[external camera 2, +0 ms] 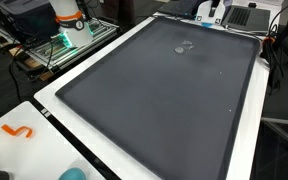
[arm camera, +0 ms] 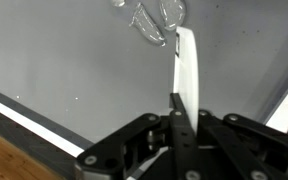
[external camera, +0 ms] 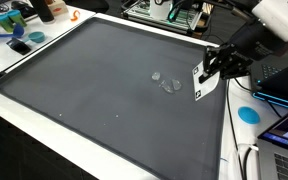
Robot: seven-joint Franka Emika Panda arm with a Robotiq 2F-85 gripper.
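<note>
Wrist view: claw clamped on white card, card held edge-on | place: card above mat, near mat edge; clear plastic scraps just beside, on mat | risk: thin card may twist or slip in the pinch; lowering could nudge scraps

At a far corner of the counter, the arm showed in an exterior view as a smooth, rounded white casing, glossy under the room light. It gave way to a bulky black wrist section. The tool was matt black and angular. In the wrist view its fingers were slim black blades. Below them, black links spread in a shallow V, dotted with small pale round screw heads and pivot pins.
</note>
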